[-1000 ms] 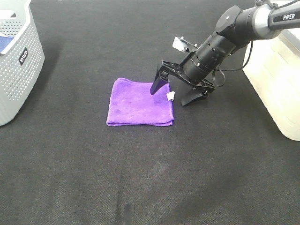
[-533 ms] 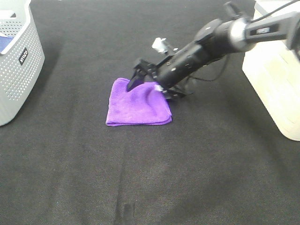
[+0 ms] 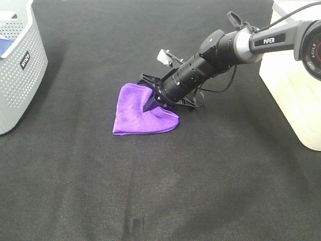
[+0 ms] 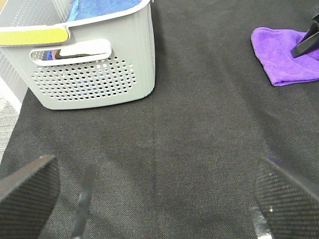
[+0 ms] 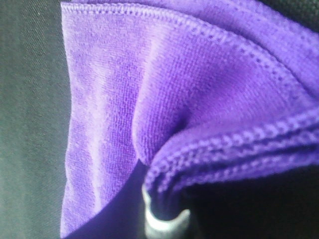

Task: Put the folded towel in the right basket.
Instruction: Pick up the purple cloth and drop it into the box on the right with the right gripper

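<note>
The folded purple towel [image 3: 138, 113] lies on the black table, its right side bunched up. My right gripper [image 3: 159, 103] reaches in low from the right and is shut on that bunched edge, with one dark finger [image 3: 150, 104] lying on top of the cloth. The right wrist view shows the towel [image 5: 149, 99] up close, its layered hem pinched above a pale fingertip [image 5: 162, 221]. The right basket [image 3: 296, 85] is a cream bin at the right edge. My left gripper [image 4: 154, 199] is open and empty, high over the table; the towel [image 4: 284, 55] is far from it.
A grey perforated basket [image 3: 20, 65] holding blue cloth stands at the left edge and also shows in the left wrist view [image 4: 89, 74]. Black cloth covers the table [image 3: 160, 191].
My right gripper moved left onto the towel, lowered and closed on its right edge. The towel went from a flat square to a bunched shape.
</note>
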### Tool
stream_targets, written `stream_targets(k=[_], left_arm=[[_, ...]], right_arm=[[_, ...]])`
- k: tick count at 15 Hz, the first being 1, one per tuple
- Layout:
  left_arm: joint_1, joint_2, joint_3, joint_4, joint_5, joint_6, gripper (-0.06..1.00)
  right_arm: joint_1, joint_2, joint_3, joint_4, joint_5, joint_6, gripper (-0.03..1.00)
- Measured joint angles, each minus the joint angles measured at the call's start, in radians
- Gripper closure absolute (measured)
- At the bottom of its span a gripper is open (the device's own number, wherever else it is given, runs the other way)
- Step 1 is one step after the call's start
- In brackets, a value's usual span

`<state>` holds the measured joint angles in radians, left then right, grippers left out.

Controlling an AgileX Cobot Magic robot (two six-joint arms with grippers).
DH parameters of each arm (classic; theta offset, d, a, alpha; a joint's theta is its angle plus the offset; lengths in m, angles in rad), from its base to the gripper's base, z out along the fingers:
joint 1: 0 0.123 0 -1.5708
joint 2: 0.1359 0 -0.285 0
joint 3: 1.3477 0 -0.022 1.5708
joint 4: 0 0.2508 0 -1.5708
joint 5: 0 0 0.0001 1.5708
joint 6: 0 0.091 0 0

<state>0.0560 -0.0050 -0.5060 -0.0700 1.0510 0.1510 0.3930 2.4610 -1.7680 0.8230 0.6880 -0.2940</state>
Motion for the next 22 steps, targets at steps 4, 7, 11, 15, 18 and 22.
stream_targets(k=[4,7,11,15,18,22], left_arm=[[0.000,0.000,0.000,0.000,0.000,0.000,-0.05],[0.000,0.000,0.000,0.000,0.000,0.000,-0.05],[0.000,0.000,0.000,0.000,0.000,0.000,-0.05],[0.000,0.000,0.000,0.000,0.000,0.000,-0.05],[0.000,0.000,0.000,0.000,0.000,0.000,-0.05],[0.000,0.000,0.000,0.000,0.000,0.000,-0.05]], right_arm=[[0.002,-0.117,0.004,-0.134,0.096,0.040,0.89],[0.002,-0.269,-0.115,-0.317,0.260,0.097,0.89],[-0.028,-0.377,-0.318,-0.541,0.456,0.186,0.89],[-0.247,-0.424,-0.456,-0.582,0.519,0.201,0.89],[-0.444,-0.431,-0.478,-0.656,0.523,0.201,0.89],[-0.607,-0.436,-0.479,-0.696,0.529,0.201,0.89]])
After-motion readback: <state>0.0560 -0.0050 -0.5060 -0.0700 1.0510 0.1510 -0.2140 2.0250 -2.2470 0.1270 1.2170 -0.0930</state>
